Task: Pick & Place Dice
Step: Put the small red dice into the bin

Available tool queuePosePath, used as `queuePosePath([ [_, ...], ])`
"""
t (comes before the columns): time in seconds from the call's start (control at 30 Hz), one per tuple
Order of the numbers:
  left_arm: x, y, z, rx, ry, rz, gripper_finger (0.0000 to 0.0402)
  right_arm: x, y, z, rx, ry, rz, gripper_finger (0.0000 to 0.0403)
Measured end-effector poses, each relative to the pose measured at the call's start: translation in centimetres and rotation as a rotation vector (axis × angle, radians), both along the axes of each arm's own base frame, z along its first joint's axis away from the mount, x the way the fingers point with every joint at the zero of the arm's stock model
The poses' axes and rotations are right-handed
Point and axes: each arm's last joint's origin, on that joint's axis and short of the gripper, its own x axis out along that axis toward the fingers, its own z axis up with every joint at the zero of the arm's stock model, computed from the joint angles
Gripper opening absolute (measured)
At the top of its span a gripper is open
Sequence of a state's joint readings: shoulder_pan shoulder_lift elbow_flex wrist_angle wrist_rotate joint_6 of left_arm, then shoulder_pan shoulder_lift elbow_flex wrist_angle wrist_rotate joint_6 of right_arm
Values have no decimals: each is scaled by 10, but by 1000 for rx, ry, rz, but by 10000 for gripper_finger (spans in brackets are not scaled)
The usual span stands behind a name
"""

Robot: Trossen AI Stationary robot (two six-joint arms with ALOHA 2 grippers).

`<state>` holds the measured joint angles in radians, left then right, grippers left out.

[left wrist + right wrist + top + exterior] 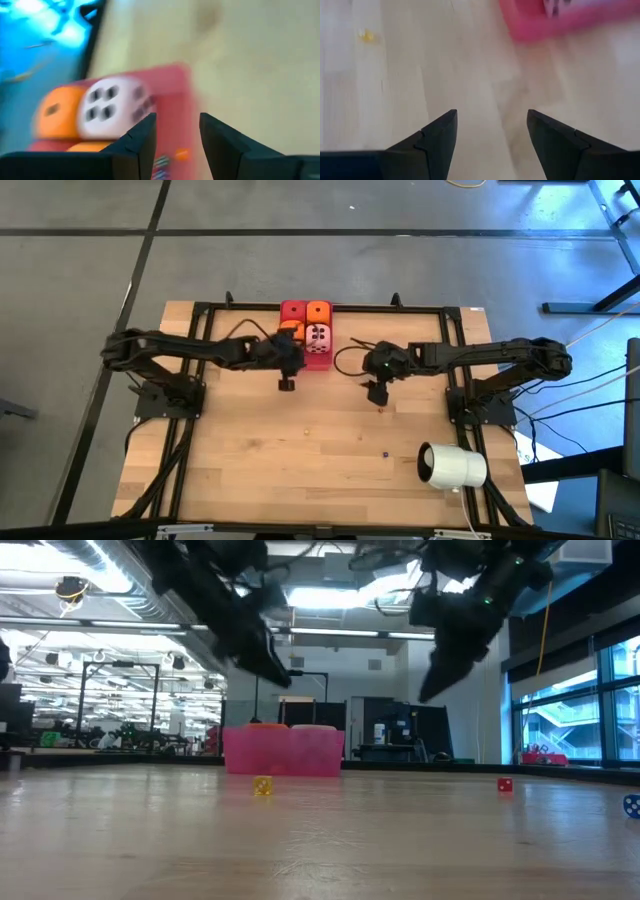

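Note:
Four soft dice sit in the pink-red tray (318, 361) near the table's far edge: a red die (293, 310), an orange die (318, 310), a second orange die (289, 330) and a pale pink die (319, 335). The left wrist view shows the pale pink die (106, 106) and an orange die (55, 112) in the tray (172, 95). My left gripper (287, 380) (177, 134) hovers open just by the tray's near left corner. My right gripper (378, 391) (492, 125) hangs open over bare wood to the tray's right. Both are above the table in the low view.
Tiny dice lie on the wood: a yellow one (305, 433) (262, 786) (367, 35), a red one (381, 408) (505, 784) and a blue one (385, 452). A white cylinder (452, 465) lies near the table's near right corner. A black frame (400, 307) borders the table.

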<state>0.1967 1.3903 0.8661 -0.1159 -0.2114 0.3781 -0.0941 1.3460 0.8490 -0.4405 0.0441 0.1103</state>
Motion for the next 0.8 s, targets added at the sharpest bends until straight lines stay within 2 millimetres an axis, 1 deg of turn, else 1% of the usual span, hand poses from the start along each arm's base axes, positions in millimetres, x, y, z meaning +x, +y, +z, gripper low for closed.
queuePosePath([
  [0.07, -6, -1, 9, -102, -47, -69, 143, -4, 5, -5, 41, 47, -38, 240],
  [0.13, -11, -4, 14, -159, -61, -124, 143, -9, 10, -14, 78, 84, -72, 240],
  [0.33, -16, -5, 17, -172, -52, -137, 143, -31, 31, -49, 175, 201, -135, 240],
  [0.47, -13, -4, 12, -177, -33, -135, 143, -41, 44, -62, 233, 250, -174, 240],
  [0.57, -12, -4, 10, -179, -27, -136, 143, -47, 52, -70, 231, 265, -153, 240],
  [0.63, -11, -4, 9, -179, -23, -135, 143, -46, 57, -73, 220, 230, -128, 240],
  [0.8, -11, -4, 9, -180, -25, -135, 143, -49, 60, -78, 90, 182, -129, 240],
])
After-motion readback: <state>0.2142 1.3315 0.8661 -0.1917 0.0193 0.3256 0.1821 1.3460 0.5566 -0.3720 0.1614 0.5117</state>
